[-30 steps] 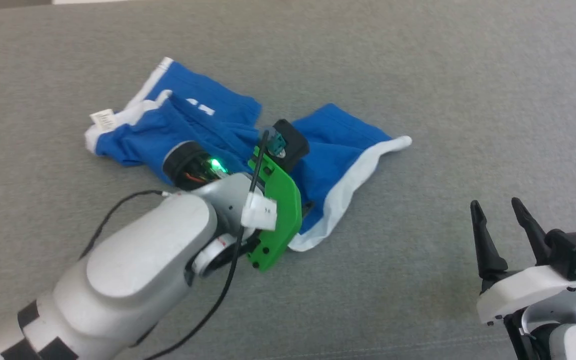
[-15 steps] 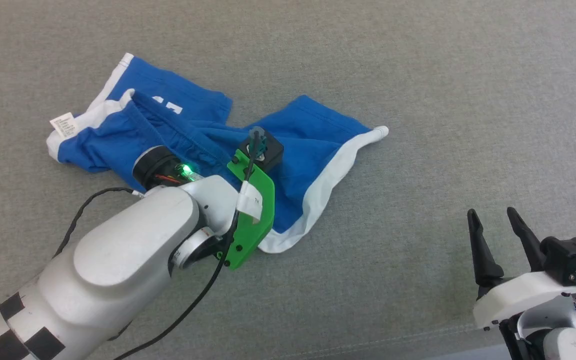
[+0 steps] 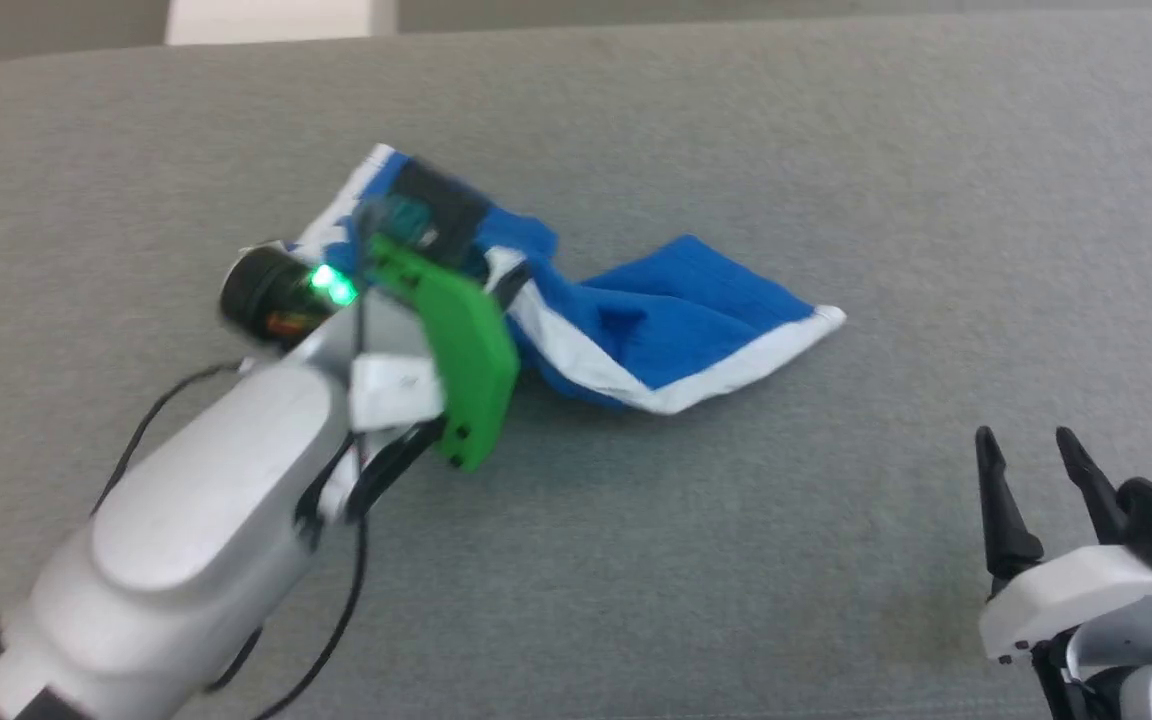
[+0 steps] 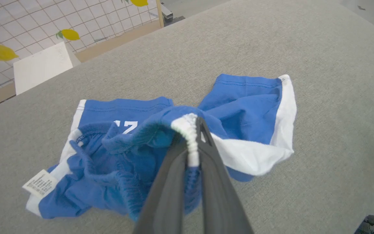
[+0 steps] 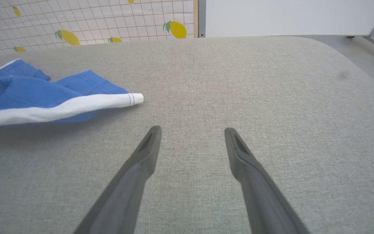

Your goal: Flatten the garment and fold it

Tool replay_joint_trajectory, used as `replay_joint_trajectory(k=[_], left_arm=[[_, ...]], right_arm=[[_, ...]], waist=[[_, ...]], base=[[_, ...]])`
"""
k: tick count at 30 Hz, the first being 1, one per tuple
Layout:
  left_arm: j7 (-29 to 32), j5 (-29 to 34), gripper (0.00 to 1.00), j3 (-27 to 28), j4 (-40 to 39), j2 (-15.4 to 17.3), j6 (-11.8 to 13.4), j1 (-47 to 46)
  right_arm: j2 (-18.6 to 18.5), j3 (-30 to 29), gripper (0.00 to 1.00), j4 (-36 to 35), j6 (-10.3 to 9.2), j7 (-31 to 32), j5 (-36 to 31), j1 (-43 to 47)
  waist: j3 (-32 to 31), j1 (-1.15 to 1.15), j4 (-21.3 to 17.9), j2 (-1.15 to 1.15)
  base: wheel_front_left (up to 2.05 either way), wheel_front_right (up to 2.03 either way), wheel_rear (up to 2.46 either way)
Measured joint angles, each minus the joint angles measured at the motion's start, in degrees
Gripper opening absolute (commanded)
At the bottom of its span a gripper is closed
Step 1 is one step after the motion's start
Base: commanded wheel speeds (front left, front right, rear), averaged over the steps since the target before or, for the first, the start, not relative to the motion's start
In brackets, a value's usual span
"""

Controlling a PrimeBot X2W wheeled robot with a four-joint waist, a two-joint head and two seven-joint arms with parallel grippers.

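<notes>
Our left jaws clamp the shorts' (image 3: 676,310) white edge (image 4: 191,136); the cloth stretches toward three o'clock, its corner (image 3: 829,318) nearest our spread, empty right jaws.

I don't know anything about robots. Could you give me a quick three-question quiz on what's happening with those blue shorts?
1. True or false: the left gripper has its jaws shut on the shorts.
2. The right gripper is: A) holding the shorts; B) open above the grey surface, apart from the shorts; C) shut on a label.
3. Fill the blank: the trim along the shorts' edge is ____.

Key: 1 true; 2 B; 3 white.
</notes>
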Motion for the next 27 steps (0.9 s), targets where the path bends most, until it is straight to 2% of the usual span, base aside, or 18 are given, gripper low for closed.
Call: replay_joint_trajectory(k=[7, 10, 16, 17, 18, 19, 23, 27], left_arm=[[-5.5, -1.5, 0.0, 1.2, -3.1, 5.7, 3.8, 13.8], [-7.8, -2.6, 0.0, 1.0, -2.7, 6.4, 4.7, 19.3], [-12.7, -2.7, 0.0, -0.5, 1.5, 6.0, 4.4, 24.5], [-13.5, -2.7, 0.09, -0.7, 2.5, 5.7, 4.0, 24.8], [-13.9, -2.7, 0.47, -1.0, 3.4, 5.5, 3.9, 25.0], [-14.6, -2.2, 1.0, -1.4, 4.6, 5.4, 3.7, 25.2], [-18.3, -1.2, 1.0, -1.0, 7.5, 4.4, 4.0, 25.5], [-24.5, -0.5, 1.0, 2.0, 7.7, 2.9, 5.9, 25.3]], right_arm=[[0.0, -0.8, 1.0, -1.5, 0.0, 2.0, 0.0, 1.6], [0.1, -0.6, 1.0, -2.0, 0.0, 2.7, 0.0, 2.3], [0.1, -0.6, 1.0, -2.5, 0.0, 4.1, 0.0, 3.1], [0.1, -0.6, 1.0, -2.5, 0.0, 4.4, 0.0, 3.2], [0.1, -0.6, 1.0, -2.5, 0.0, 4.5, 0.0, 3.3], [0.1, -0.6, 1.0, -2.5, 0.0, 4.7, 0.0, 3.3], [0.1, -0.7, 1.0, -2.9, 0.0, 5.5, 0.0, 3.9], [-0.1, -0.6, 1.0, -4.4, 0.0, 6.8, 1.1, 4.3]], waist=[[-2.8, 0.0, 5.4, 0.0], [-3.6, 0.0, 7.5, 0.0], [-4.8, 0.0, 10.6, 0.0], [-5.0, 0.0, 11.0, 0.0], [-5.1, 0.0, 11.2, 0.0], [-5.3, 0.0, 11.5, 0.0], [-6.2, 0.0, 12.3, 0.0], [-6.9, 0.0, 13.5, 0.0]], base=[[0.0, 0.0, 0.0], [0.0, 0.0, 0.0], [0.0, 0.0, 0.0], [0.0, 0.0, 0.0], [0.0, 0.0, 0.0], [0.0, 0.0, 0.0], [0.0, 0.0, 0.0], [0.0, 0.0, 0.0]])
